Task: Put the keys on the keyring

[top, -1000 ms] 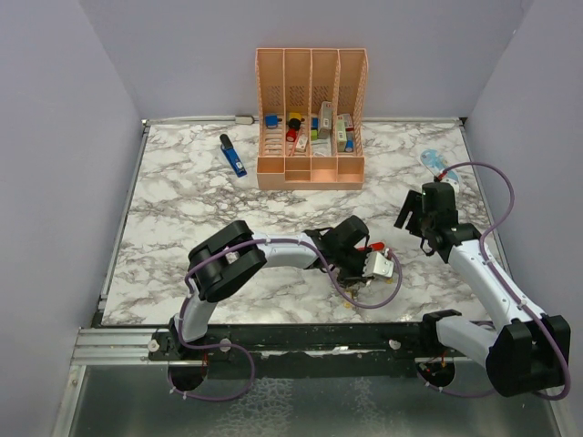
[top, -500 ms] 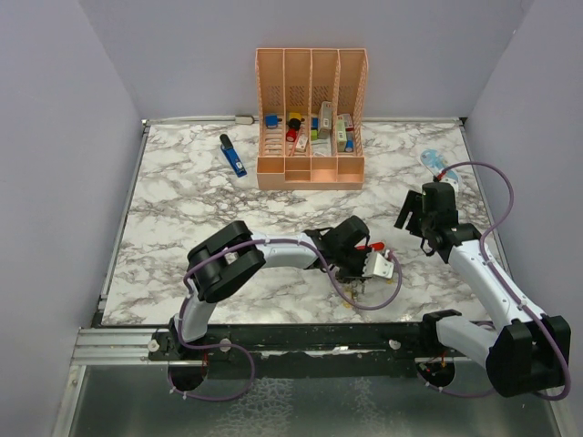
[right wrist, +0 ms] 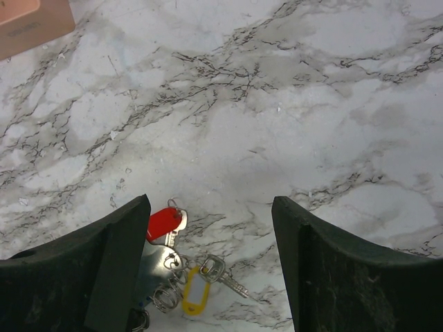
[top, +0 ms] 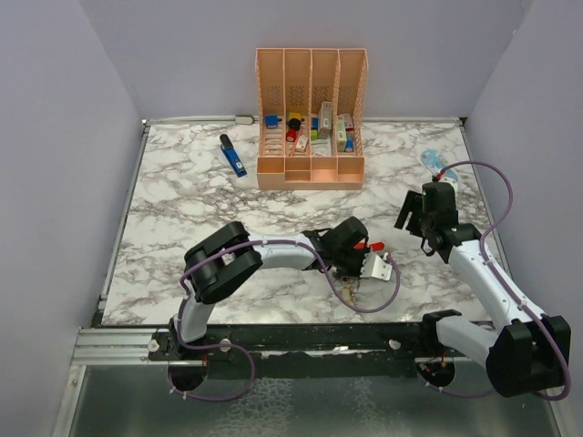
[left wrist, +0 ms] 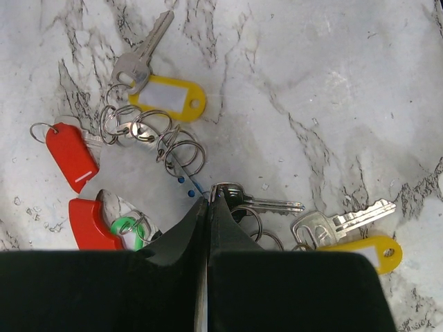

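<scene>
A lab booth: plain grey walls (top: 64,137) enclose a marble-topped table (top: 182,209).

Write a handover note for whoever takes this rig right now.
Left gripper: shut, tips down among the keys, at a thin blue cord; grip unclear.
Right gripper: open, empty, above the marble table.
Keys lie scattered with loose split rings; the red keyring clip lies beside the left fingers.
Done: unclear; a green ring sits at the clip.
Left: thread the scattered keys.
</scene>
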